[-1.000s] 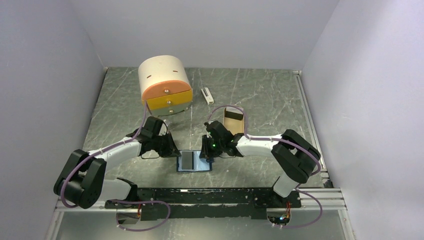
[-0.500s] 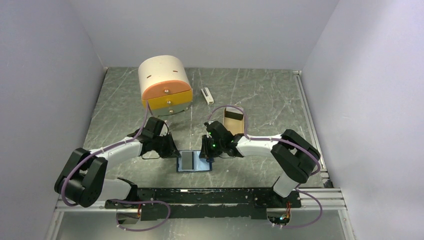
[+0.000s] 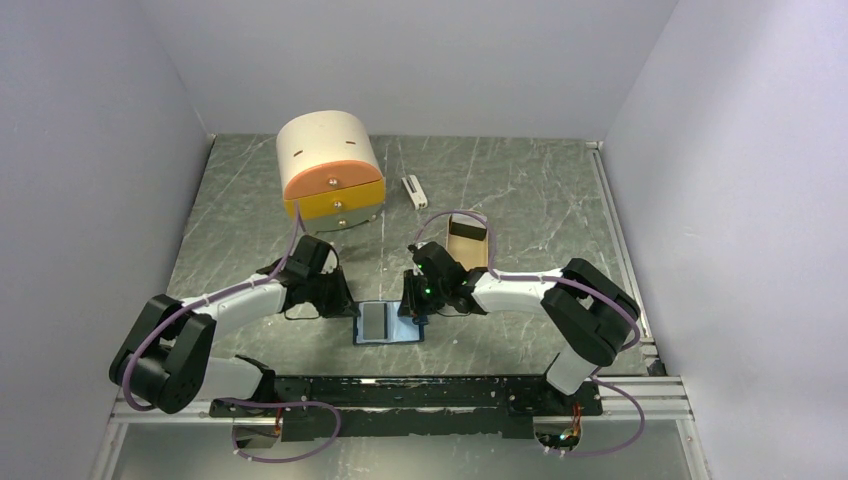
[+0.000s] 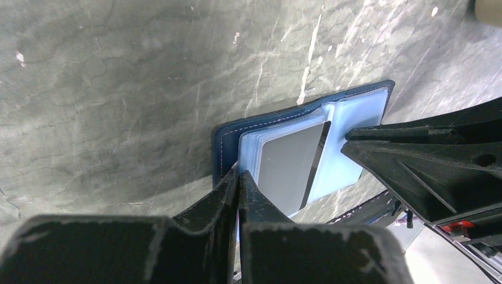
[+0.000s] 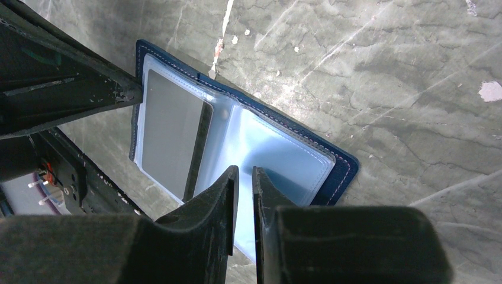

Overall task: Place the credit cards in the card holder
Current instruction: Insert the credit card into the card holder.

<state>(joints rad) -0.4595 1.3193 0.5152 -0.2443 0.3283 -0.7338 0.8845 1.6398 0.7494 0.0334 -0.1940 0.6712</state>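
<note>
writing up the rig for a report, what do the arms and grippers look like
The left arm and right arm have white links between bulky black joints, each trailed by a purple cable. A small green light glows at the right wrist. The left gripper and right gripper are black, with two flat tapering fingers; the left one's edges are scuffed pale.

Left arm [image 3: 235, 300], at 8 o'clock in the overhead view, and right arm [image 3: 515, 290], at 4 o'clock, share one build: white link shells between rounded black joint housings [image 3: 160, 365]. A purple cable [image 3: 292, 240] runs outside each arm. A green indicator lamp [image 3: 428, 292] glows on the right wrist. Left gripper [image 4: 238, 174] and right gripper [image 5: 244, 170] have matte black tapered fingers [image 4: 207, 207], with pale scuffs along the left pair's edges.
</note>
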